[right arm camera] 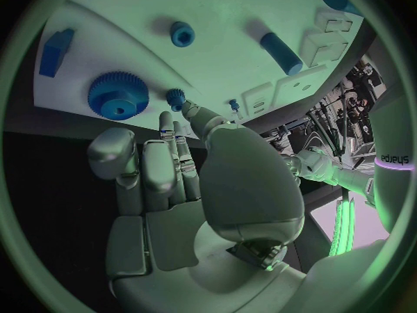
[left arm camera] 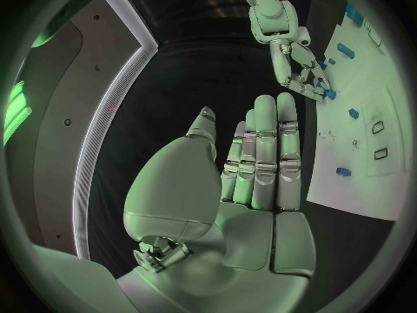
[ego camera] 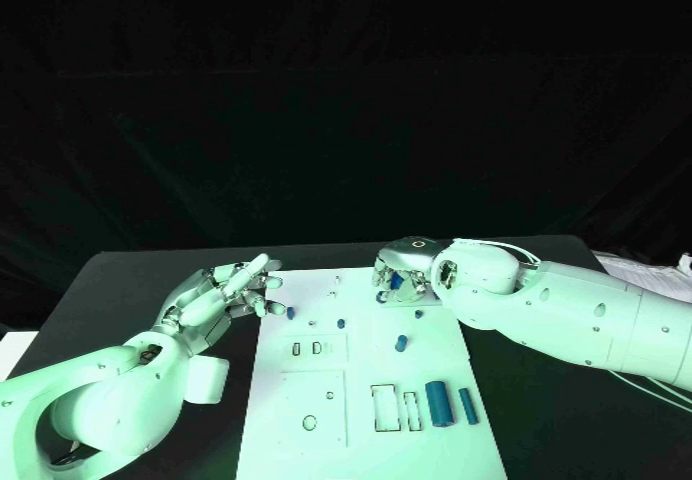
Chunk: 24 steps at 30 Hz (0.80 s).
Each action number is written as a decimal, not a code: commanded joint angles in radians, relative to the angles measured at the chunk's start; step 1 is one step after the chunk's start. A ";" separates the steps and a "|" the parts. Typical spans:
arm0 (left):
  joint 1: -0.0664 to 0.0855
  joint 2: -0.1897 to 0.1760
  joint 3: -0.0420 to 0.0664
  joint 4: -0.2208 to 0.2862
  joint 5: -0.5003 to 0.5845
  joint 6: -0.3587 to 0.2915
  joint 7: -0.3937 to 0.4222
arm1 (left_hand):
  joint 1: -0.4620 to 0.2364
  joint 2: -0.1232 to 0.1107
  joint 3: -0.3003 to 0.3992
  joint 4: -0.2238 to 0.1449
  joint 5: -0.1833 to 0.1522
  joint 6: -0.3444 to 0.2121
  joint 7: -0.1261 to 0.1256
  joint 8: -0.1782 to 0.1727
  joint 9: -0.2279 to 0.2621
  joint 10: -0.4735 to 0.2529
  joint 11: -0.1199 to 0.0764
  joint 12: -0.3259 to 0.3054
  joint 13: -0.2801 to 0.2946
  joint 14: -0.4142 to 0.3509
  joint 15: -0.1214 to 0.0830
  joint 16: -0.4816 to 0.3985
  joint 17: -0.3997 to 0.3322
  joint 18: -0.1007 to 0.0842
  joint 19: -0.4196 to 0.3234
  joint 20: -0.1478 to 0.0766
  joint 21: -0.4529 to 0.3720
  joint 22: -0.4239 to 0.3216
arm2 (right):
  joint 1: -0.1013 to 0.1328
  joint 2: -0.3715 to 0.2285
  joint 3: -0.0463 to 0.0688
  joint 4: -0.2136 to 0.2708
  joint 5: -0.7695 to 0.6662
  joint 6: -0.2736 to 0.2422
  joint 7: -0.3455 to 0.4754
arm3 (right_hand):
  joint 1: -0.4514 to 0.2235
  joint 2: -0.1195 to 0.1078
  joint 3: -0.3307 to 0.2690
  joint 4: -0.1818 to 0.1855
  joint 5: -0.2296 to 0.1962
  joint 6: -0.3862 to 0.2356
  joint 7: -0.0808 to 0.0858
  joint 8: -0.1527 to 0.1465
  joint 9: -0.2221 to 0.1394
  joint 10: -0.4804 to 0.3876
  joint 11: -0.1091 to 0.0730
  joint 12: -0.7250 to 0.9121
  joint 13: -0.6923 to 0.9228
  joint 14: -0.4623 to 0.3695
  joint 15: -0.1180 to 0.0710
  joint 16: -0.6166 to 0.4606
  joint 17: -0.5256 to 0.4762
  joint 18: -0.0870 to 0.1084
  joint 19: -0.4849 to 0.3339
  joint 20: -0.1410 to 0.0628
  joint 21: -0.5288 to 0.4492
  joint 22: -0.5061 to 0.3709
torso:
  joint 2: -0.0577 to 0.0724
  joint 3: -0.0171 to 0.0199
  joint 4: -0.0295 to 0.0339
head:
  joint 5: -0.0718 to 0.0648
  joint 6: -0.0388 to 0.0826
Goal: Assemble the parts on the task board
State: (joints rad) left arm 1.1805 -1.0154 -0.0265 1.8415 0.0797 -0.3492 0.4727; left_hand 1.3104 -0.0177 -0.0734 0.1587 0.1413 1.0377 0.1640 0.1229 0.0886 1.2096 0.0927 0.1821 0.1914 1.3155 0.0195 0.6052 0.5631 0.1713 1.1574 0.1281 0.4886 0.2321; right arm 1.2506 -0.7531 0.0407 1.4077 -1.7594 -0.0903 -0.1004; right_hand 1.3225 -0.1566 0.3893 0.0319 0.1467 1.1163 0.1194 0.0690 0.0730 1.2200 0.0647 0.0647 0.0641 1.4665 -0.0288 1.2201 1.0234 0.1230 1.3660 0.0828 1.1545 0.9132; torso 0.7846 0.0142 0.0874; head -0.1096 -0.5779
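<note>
The right hand (ego camera: 402,274) curls over a small gear (right arm camera: 176,98) on the task board (ego camera: 433,432), likely seating it; the left hand (ego camera: 231,291) waits spread, empty.

One white rectangular task board (ego camera: 361,400) lies on one black table (ego camera: 116,280). Two large blue cylinders (ego camera: 438,403) lie side by side on the board. One large blue toothed gear (right arm camera: 117,94) sits there too.

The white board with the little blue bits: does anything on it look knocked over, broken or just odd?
Nothing stands out. The white task board lies flat and square on the black table, with the two blue cylinders lying tidily side by side near its front. The right hand works at the far edge; the left hand hovers open beside the board.
</note>
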 commanded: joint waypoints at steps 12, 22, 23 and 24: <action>0.002 -0.003 0.001 -0.001 0.007 0.013 -0.004 | 0.001 0.013 -0.005 -0.004 0.005 -0.009 0.004 -0.005 0.001 -0.012 0.002 0.005 0.003 -0.010 0.001 0.009 0.006 0.008 -0.008 -0.001 0.007 0.003 | -0.003 0.013 -0.001 -0.011 -0.029 0.061 -0.002 | 0.027 0.022 0.032 0.018 -0.022 0.013 -0.007 -0.001 0.005 0.003 -0.005 -0.003 -0.001 0.033 0.005 0.025 0.015 -0.012 -0.018 -0.001 0.033 0.028 | 0.005 0.0008 0.0046 | -0.002 -0.007; 0.002 -0.004 0.001 -0.002 0.008 0.013 -0.007 | 0.001 0.013 -0.006 -0.005 0.005 -0.011 0.004 -0.006 0.001 -0.014 0.002 0.005 0.003 -0.012 0.002 0.010 0.007 0.008 -0.009 -0.001 0.008 0.004 | -0.005 0.018 -0.002 -0.021 -0.041 0.073 -0.001 | 0.050 0.036 0.066 0.011 -0.029 0.032 -0.008 0.001 0.010 0.018 -0.009 -0.002 -0.001 0.033 0.003 0.039 0.025 -0.014 -0.020 -0.002 0.057 0.053 | 0.007 0.0002 0.0095 | -0.005 -0.009; 0.002 -0.004 0.001 -0.002 0.008 0.013 -0.007 | 0.001 0.013 -0.006 -0.005 0.005 -0.011 0.004 -0.006 0.001 -0.014 0.002 0.005 0.003 -0.012 0.002 0.010 0.007 0.008 -0.009 -0.001 0.008 0.004 | -0.005 0.019 -0.002 -0.023 -0.043 0.073 0.000 | 0.050 0.036 0.066 0.011 -0.029 0.032 -0.008 0.001 0.010 0.018 -0.009 -0.002 -0.001 0.033 0.003 0.039 0.026 -0.014 -0.020 -0.002 0.057 0.054 | 0.008 0.0001 0.0102 | -0.006 -0.010; 0.002 -0.004 0.001 -0.002 0.008 0.013 -0.008 | 0.001 0.013 -0.006 -0.005 0.005 -0.011 0.004 -0.006 0.001 -0.014 0.002 0.005 0.003 -0.012 0.002 0.010 0.007 0.008 -0.009 -0.001 0.008 0.004 | -0.006 0.020 -0.002 -0.024 -0.045 0.074 0.000 | 0.050 0.036 0.066 0.011 -0.029 0.032 -0.008 0.001 0.010 0.018 -0.009 -0.002 -0.001 0.033 0.003 0.039 0.026 -0.014 -0.020 -0.002 0.057 0.054 | 0.008 -0.0001 0.0110 | -0.006 -0.010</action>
State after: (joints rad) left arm 1.1812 -1.0196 -0.0265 1.8387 0.0831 -0.3495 0.4633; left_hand 1.3090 -0.0146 -0.0762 0.1559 0.1413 1.0342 0.1675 0.1229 0.0883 1.2023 0.0927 0.1842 0.1935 1.3117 0.0232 0.6092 0.5693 0.1712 1.1557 0.1264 0.4918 0.2344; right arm 1.2488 -0.7349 0.0411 1.3870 -1.7795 -0.0469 -0.1001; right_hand 1.3664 -0.1212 0.4516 0.0413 0.1237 1.1433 0.1107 0.0688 0.0819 1.2292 0.0554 0.0645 0.0620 1.4665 -0.0288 1.2531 1.0487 0.1233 1.3516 0.0825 1.2083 0.9667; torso 0.7912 0.0147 0.0956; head -0.1143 -0.5869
